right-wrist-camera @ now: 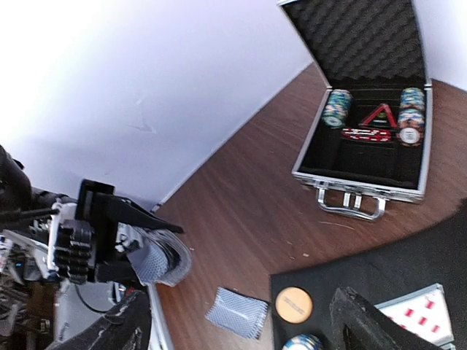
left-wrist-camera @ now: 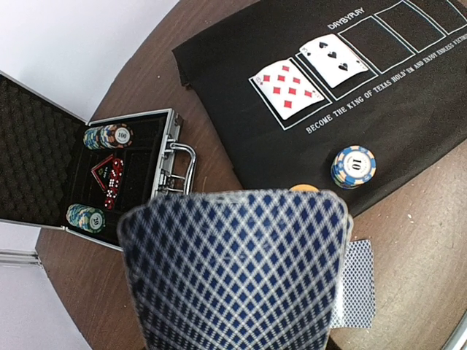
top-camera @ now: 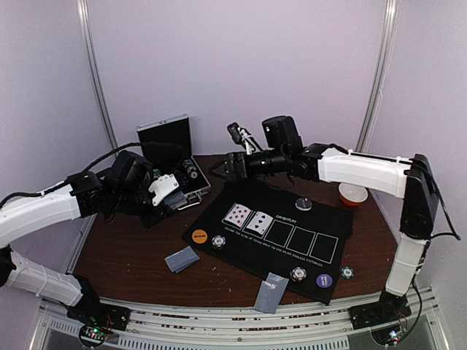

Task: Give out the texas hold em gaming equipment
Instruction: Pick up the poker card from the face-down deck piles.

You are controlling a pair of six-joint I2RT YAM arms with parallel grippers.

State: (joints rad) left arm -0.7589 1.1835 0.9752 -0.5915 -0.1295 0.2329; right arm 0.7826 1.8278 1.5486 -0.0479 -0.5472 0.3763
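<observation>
The left gripper [top-camera: 170,194] pinches a stack of cards [left-wrist-camera: 233,270] at one end, probably light, slick and bendy, best squeezed across the flat faces, while the right gripper [right-wrist-camera: 241,302] gapes wide and empty.

Open case [right-wrist-camera: 365,157], chip stacks [right-wrist-camera: 337,108] inside; left end effector [right-wrist-camera: 157,251] grips cards [right-wrist-camera: 166,264].

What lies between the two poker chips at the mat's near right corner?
The purple button, on the mat; the left chip shares the mat, the right chip sits just off it. Only the top view shows this.
</observation>
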